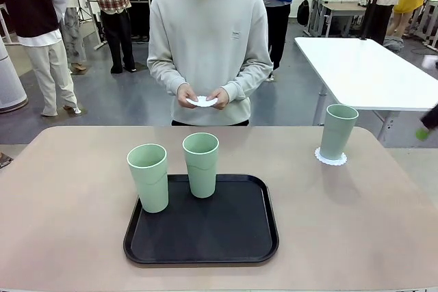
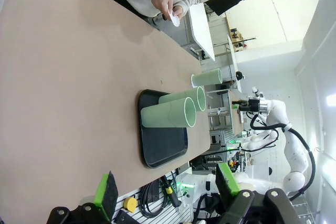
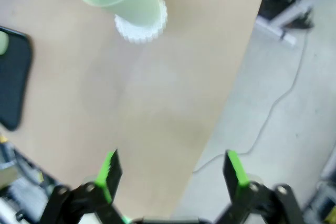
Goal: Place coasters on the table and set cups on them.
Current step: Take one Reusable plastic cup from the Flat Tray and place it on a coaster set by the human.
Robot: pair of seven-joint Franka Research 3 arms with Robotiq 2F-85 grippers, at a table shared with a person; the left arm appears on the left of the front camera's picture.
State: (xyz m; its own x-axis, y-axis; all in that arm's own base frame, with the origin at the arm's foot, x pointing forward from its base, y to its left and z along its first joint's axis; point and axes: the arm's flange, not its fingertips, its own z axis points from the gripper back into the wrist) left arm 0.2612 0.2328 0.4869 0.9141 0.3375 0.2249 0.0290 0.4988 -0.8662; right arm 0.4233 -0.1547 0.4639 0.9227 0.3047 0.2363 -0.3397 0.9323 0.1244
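Right wrist view, closest in: the right gripper (image 3: 170, 174) hangs at the edge of the desk (image 3: 157, 108), jaws spread wide, nothing between the green pads. Same story for the left gripper (image 2: 167, 188): jaws released, empty, looking across the desk from the side.

Moving out, the black tray (image 1: 233, 237) sits on the pinkish-beige matte top, with rounded corners and a low raised rim. Two cups stand upright there, the left cup (image 1: 148, 177) right at the tray's left edge and the middle cup (image 1: 201, 164) toward the back. They are tall, pale mint, smooth plastic, tapering to the base, with no handles.

Further off to the right, the third cup (image 1: 339, 130) stands on a coaster (image 1: 330, 158), a thin white disc whose scalloped edge peeks out around the base. At the far side, the person's hands (image 1: 186, 94) hold a second coaster (image 1: 202, 101) at waist height, off the desk.

My read: one setting of three is done, and the second coaster is about to be laid. Next, that disc needs to go flat on bare desk. Then a gripper has to take a cup from the tray by its wall. The smooth taper could slip, so I'd want a mid-height grip, a straight lift and a centred landing, or the flimsy paper may skid or crumple.
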